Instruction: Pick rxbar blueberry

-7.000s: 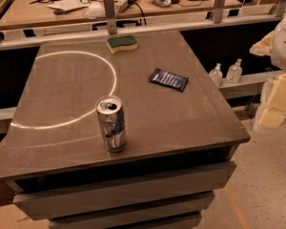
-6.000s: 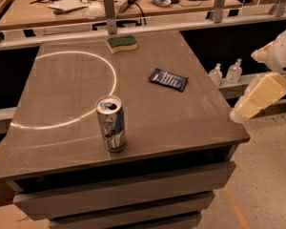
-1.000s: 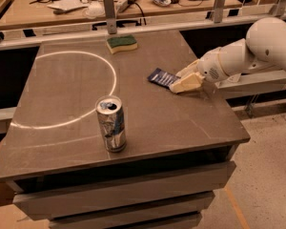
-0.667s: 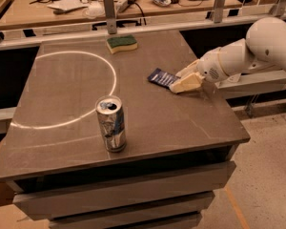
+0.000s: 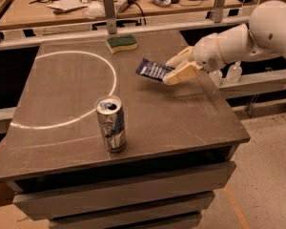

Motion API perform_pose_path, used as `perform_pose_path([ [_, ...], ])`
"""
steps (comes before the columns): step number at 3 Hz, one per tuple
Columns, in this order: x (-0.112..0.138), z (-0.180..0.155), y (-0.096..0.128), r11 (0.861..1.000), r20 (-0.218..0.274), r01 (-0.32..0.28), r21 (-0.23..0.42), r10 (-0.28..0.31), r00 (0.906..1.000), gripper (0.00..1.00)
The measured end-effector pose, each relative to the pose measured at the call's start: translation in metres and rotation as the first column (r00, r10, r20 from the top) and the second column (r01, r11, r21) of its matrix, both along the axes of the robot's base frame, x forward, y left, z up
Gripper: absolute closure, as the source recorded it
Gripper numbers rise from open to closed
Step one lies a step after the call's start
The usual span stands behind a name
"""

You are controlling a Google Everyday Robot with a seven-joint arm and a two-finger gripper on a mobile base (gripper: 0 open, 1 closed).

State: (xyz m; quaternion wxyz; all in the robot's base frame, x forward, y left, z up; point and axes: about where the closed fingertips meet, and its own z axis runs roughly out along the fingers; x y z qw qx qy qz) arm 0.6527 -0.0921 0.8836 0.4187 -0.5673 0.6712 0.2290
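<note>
**A:** What is standing around the gripper (image 5: 169, 71)?

**B:** Not much is crowding it. A green and yellow sponge (image 5: 121, 43) is lying at the far edge of the bench (image 5: 190, 123), to the left of the gripper. A silver-blue can (image 5: 110, 124) is standing upright well nearer and further left. Neither is sitting between the arm and its target.

**A:** And the rxbar blueberry (image 5: 151, 69)?

**B:** It is hanging right of the bench's centre, with the sponge beyond it. The gripper is reaching in from the right, and its tan fingers (image 5: 183, 73) are pinching the bar's right end, one on the far side and one on the near side. The bar is being held off the surface.

**A:** Is anything sitting in the can?

**B:** Its top is open, but the inside is showing only dark.

**A:** What about the surface and the room?

**B:** The bench is a dull brown slab, with a pale painted ring (image 5: 113, 78) curving across its left half. A cluttered worktop (image 5: 62, 11) is running behind it. Two small clear bottles (image 5: 235, 72) are standing on a ledge to the right, and a speckled floor (image 5: 267, 175) is showing below them.
</note>
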Motion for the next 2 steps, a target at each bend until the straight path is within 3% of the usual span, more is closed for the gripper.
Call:
perform_pose_path([
  [1, -0.012, 0.026, 0.022, 0.989, 0.077, -0.145, 0.003, 0.144, 0.9866, 1.00],
  [2, -0.021, 0.040, 0.035, 0.975, 0.163, -0.211, -0.070, 0.220, 0.9618, 1.00],
])
